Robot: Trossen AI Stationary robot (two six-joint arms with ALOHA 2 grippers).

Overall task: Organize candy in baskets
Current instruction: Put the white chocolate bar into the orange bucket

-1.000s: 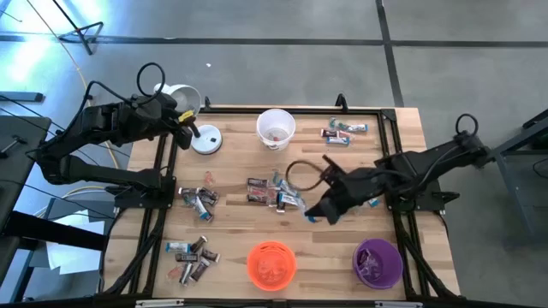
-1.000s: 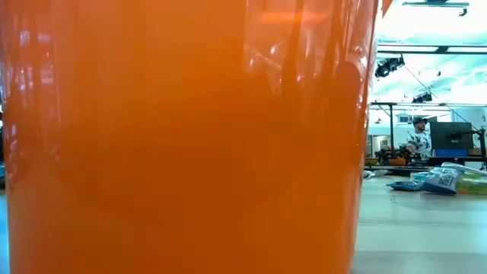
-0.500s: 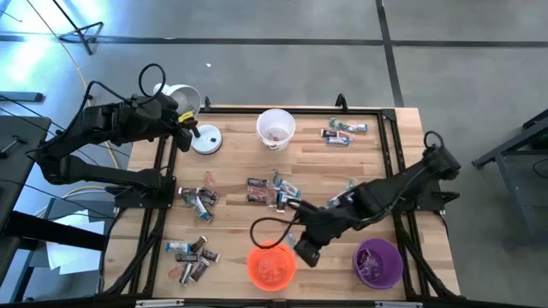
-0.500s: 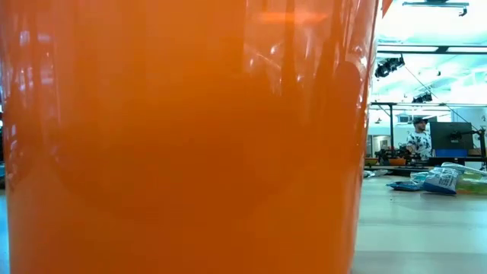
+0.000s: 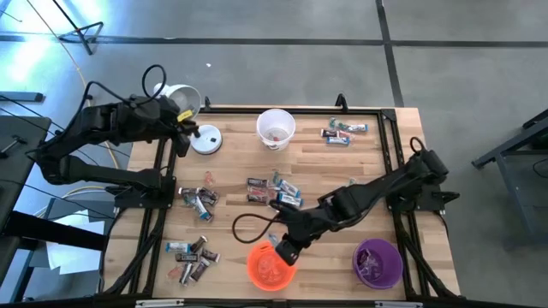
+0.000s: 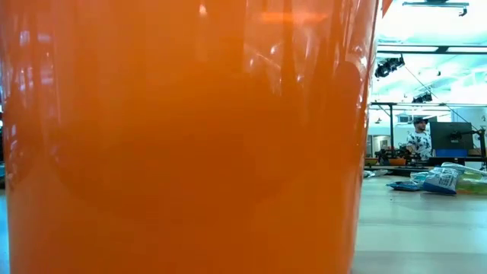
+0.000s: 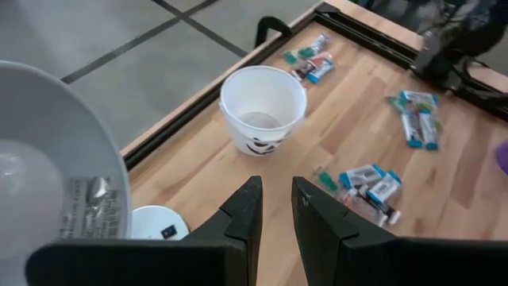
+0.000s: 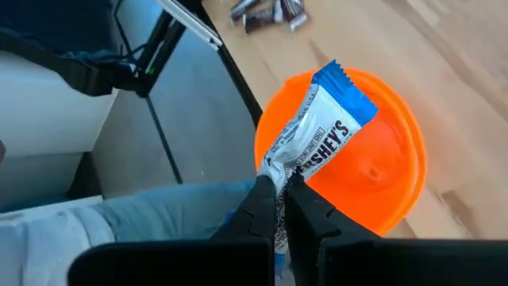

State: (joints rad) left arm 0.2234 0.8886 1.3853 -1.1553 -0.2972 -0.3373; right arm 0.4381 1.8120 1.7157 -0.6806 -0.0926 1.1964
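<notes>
Swung from mid-bench candy pile to orange basket (image 5: 271, 265). Right pincer (image 8: 279, 208) clamped on blue-silver candy bar (image 8: 311, 137), hanging above basket mouth. Step: delivery. Next: spread fingers, drop bar inside. Left pincer (image 7: 275, 208) narrow, empty, parked near white basket (image 7: 263, 108).

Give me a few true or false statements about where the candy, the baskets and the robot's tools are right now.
1. The right tool pinches a blue-silver candy bar. True.
2. That bar hangs over the purple basket. False: it is over the orange basket.
3. The left tool holds a candy. False: nothing is between its fingers.
4. The white basket stands upright at the table's far edge. True.
5. All the candy is already in baskets. False: several piles still lie on the table.
</notes>
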